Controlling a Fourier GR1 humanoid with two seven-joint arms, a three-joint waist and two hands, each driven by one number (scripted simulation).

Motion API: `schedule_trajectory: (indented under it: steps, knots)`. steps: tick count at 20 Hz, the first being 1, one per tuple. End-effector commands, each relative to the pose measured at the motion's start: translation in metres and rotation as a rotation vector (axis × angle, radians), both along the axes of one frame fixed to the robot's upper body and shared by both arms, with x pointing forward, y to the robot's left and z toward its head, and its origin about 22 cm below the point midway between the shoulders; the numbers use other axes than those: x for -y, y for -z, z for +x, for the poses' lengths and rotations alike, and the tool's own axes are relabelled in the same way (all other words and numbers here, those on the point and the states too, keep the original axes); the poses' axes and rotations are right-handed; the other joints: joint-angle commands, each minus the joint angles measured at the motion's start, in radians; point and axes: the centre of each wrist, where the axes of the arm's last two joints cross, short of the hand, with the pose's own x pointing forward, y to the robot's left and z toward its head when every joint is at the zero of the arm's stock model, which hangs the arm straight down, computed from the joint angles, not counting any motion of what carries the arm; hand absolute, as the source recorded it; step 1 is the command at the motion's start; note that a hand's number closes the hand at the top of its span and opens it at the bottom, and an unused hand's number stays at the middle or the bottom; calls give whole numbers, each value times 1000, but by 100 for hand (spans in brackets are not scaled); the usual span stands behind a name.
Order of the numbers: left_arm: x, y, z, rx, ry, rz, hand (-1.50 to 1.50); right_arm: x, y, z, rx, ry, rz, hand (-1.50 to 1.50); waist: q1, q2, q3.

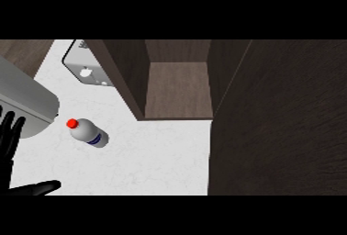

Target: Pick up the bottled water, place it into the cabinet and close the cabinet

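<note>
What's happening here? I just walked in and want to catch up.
Nothing is being held yet. The water bottle stands on the white counter, untouched, to the left of the open cabinet, whose shelf shows nothing on it. The left hand is open at the left edge, fingers up. The right hand is out of view.

1. The cabinet (177,87) stands open at the front; its shelf is bare, and entry is bounded by the side walls.
2. The open door (278,119) blocks the whole right side.
3. The bottle (88,132) stands on the desk (156,160), with bare white surface around it.
4. A grey cylinder (27,98) crowds the left edge beside the left robot hand (10,137).
</note>
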Motion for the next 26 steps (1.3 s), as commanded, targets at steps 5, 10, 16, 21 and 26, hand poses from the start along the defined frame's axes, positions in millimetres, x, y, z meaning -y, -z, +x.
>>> schedule_trajectory:
  steps: [5, 10, 16, 21, 26]
  knots:
    - [-9, 54, 18, -63, -43, 15, -150, -5, -30, -27, 49, 12, -7, -150, -3, 0, -1]
    - [-27, 83, 29, -80, -56, -14, -150, 7, -30, -40, 43, 9, -17, -150, -8, 0, 0]
    - [-30, 133, 51, -111, -79, -31, -150, 5, -27, -41, 50, -14, -5, -150, -15, 2, -1]
    - [-21, 160, 60, -107, -109, -46, -150, 3, -20, -50, 26, -13, -26, -150, -13, 0, -1]
    - [-39, 199, 46, -115, -103, -57, -150, 10, -14, -45, 49, -5, -7, -150, -10, 4, -2]
